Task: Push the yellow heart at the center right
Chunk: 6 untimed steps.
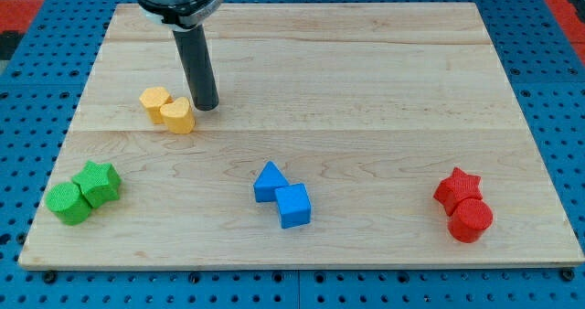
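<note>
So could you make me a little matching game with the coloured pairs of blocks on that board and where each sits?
Things:
1. yellow pair
2. green pair
3. blue pair
4. red pair

Places:
A. the view's bottom right
B. bottom middle
C. upper left, beside my tip
D. the view's bottom left

Pairs: 1-C, 2-D, 3-B, 4-A

Bright, even overhead light, soft short shadows under blocks, sharp focus throughout.
</note>
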Motion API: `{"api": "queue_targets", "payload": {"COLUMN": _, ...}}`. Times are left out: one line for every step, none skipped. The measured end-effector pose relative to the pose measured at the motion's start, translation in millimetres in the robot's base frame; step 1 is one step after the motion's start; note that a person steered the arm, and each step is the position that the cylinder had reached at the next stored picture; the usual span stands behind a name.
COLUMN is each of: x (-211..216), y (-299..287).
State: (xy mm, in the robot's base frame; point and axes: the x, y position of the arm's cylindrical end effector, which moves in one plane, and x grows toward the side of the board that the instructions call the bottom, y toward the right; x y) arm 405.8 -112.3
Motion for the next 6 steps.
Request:
{"api": "queue_targets", "payload": {"x": 18.5, "y": -14.3}}
{"api": "queue_targets", "payload": {"x": 29.8, "y": -33.9}}
{"api": "queue_targets", "payload": {"x": 30.9, "y": -34.9}}
{"api": "queue_targets", "payload": {"x": 30.9, "y": -15.1}}
{"api": "queue_targets", "payload": {"x": 43.9, "y": 1.9}}
{"api": "queue_targets", "payload": {"x": 70.6, "y": -0.9}}
